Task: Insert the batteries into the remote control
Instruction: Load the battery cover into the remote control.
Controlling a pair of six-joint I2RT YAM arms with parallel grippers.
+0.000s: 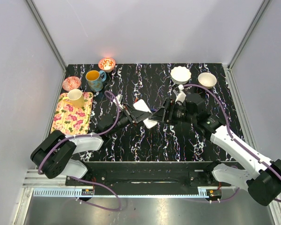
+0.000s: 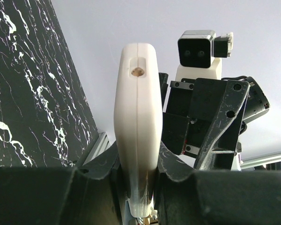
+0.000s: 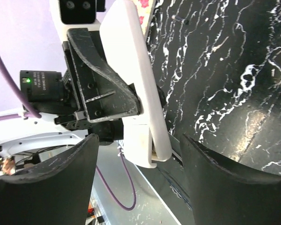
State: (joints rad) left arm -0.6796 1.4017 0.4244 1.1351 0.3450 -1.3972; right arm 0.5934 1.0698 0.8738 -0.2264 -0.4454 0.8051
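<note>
The white remote control (image 1: 144, 112) is held above the middle of the table, edge-on in the left wrist view (image 2: 136, 117). My left gripper (image 2: 138, 164) is shut on its lower end; from above, this gripper (image 1: 133, 114) comes in from the left. My right gripper (image 1: 161, 115) faces it from the right. In the right wrist view its jaws (image 3: 138, 159) stand open on either side of the remote's end (image 3: 145, 140) without touching it. At that end a white lid piece stands slightly apart from the body. No batteries are in view.
A floral tray (image 1: 75, 117) with a cream cup (image 1: 76, 97) lies at the left. Behind it are a blue mug (image 1: 94, 79) and two patterned bowls (image 1: 107, 63) (image 1: 71, 83). Two white bowls (image 1: 180, 74) (image 1: 207, 79) stand at the back right.
</note>
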